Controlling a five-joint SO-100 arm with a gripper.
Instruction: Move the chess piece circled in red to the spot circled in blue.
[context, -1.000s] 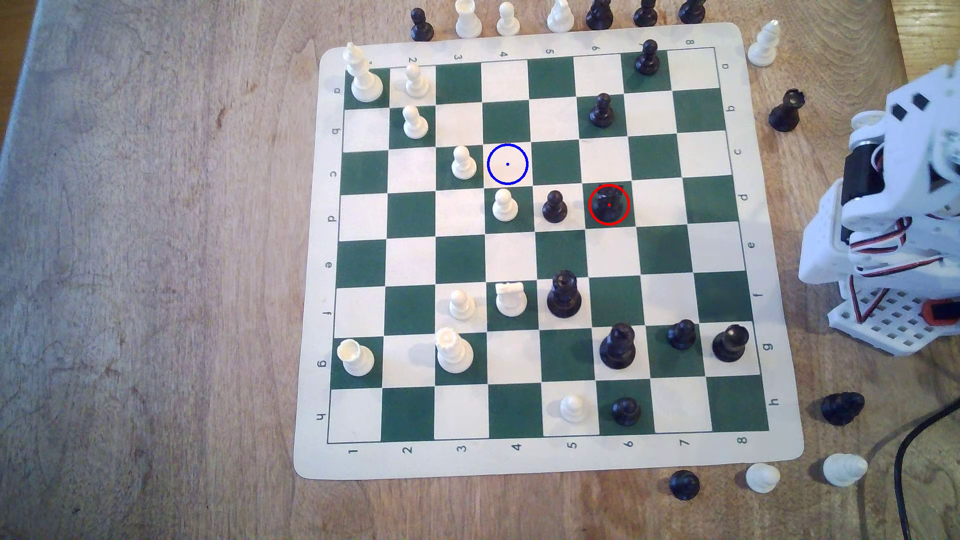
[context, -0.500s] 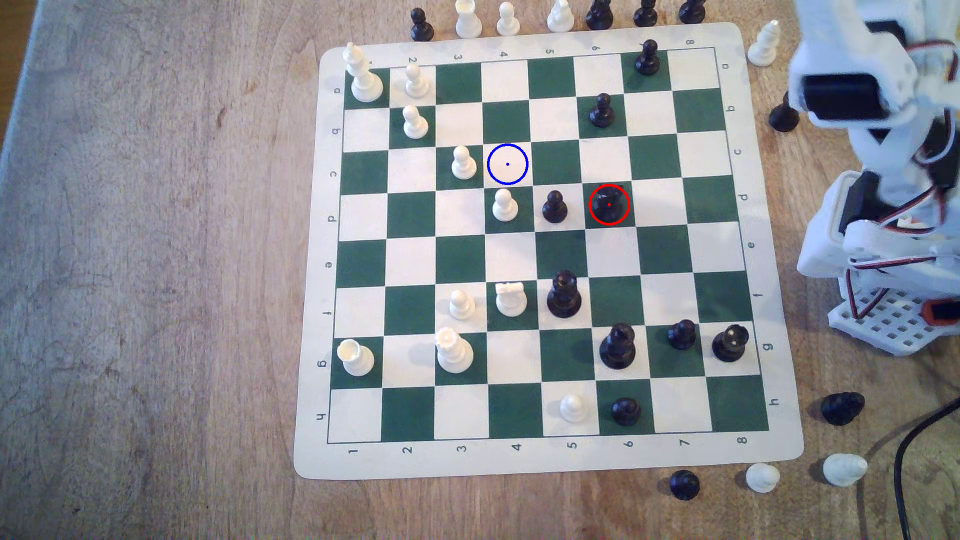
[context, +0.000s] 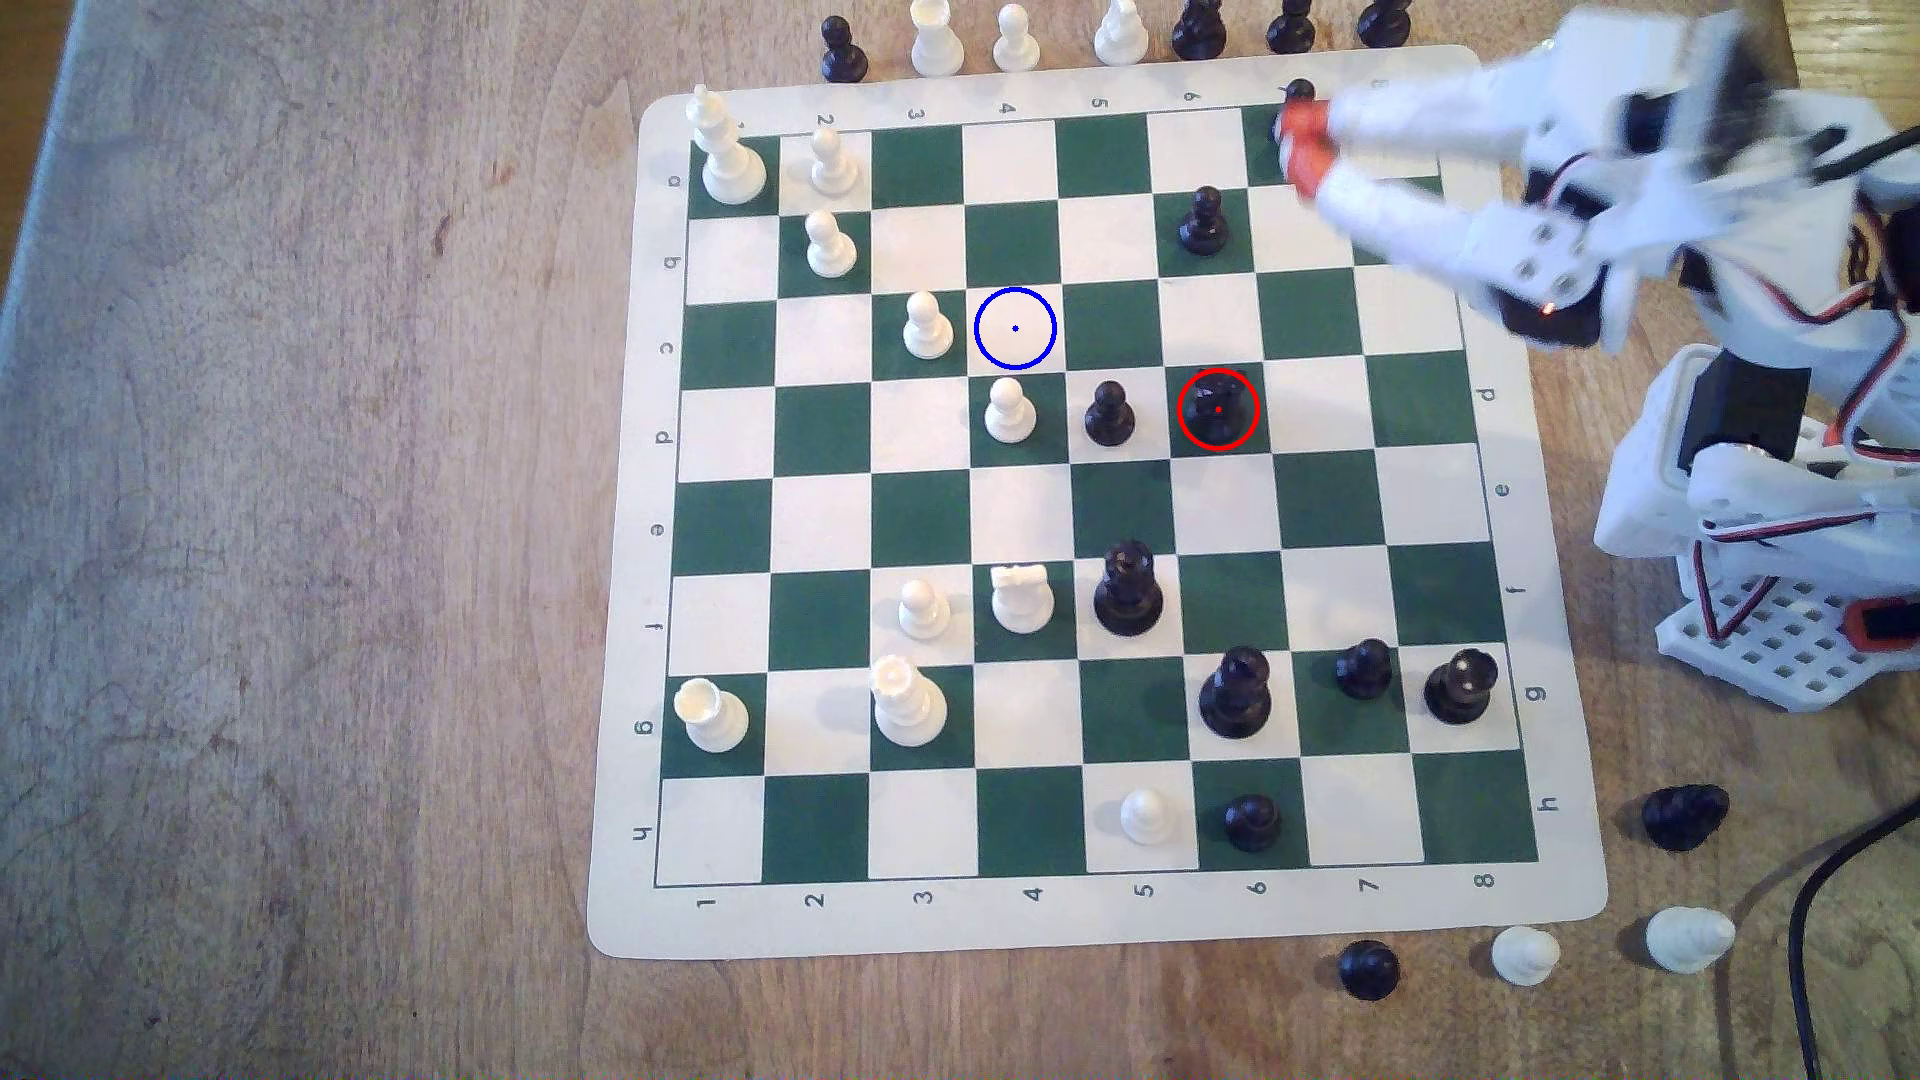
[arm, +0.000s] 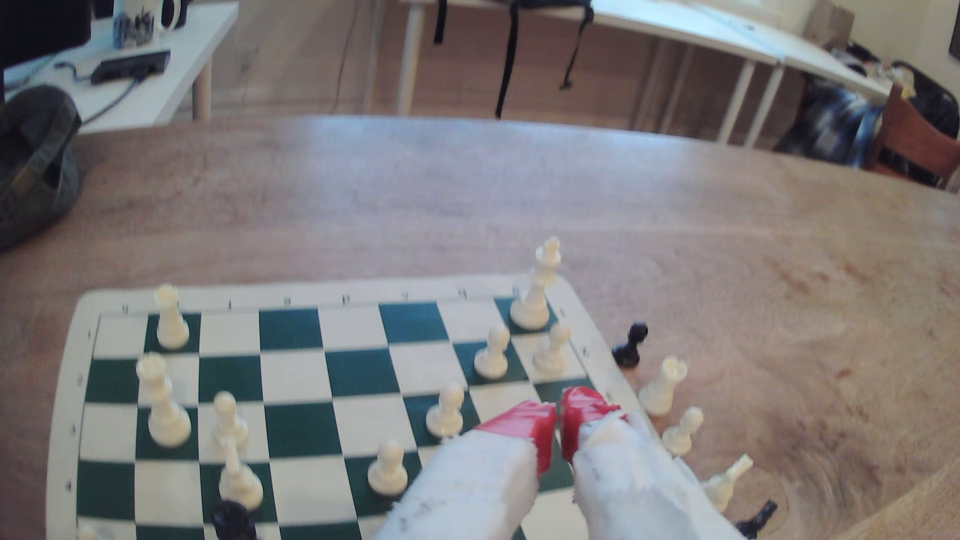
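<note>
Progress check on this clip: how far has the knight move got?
Nothing is done yet: the black knight stands in its red ring, and the blue-ringed square is bare. In hand: the gripper, tips together and holding nothing, is over the board's far corner. Left: reach, grasp, carry, place.

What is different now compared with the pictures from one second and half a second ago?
The arm has unfolded from beside the board and swung out over its top right corner in the exterior view. The gripper, red tips together, holds nothing. The black knight in the red ring and the blue-ringed square are unchanged.
</note>
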